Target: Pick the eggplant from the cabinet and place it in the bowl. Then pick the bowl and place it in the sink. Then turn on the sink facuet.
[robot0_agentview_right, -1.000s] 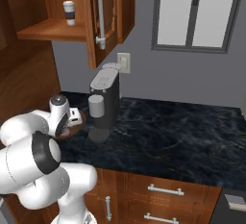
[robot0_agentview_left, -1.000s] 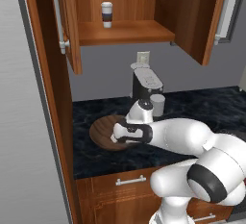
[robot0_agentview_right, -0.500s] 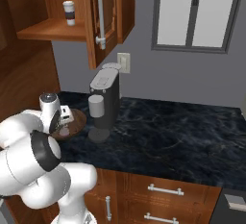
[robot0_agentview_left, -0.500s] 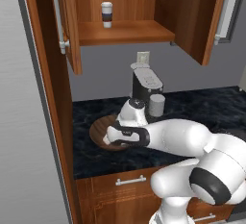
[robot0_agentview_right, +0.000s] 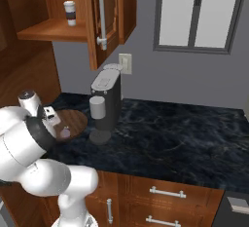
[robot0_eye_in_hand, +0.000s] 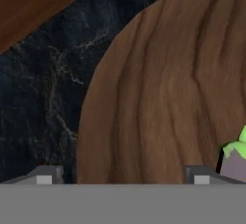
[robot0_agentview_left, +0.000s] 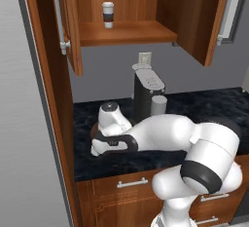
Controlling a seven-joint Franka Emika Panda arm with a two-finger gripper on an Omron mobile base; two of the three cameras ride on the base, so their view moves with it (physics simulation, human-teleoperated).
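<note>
gripper [robot0_eye_in_hand: 122,175]: low over the bowl's near rim, jaws spread wide, nothing held between them
eggplant [robot0_eye_in_hand: 236,158]: lies inside the bowl, green cap up, just beside one fingertip [robot0_eye_in_hand: 199,176]; pale purple end also shows in the right base view
bowl [robot0_agentview_right: 75,120]: brown wood grain, on the dark marble counter [robot0_agentview_right: 185,138], left of the coffee machine [robot0_agentview_right: 106,102]
cabinet [robot0_agentview_left: 127,31]: doors open, white paper cup [robot0_agentview_left: 108,14] on the shelf
arm: bent low across the counter's left end
</note>
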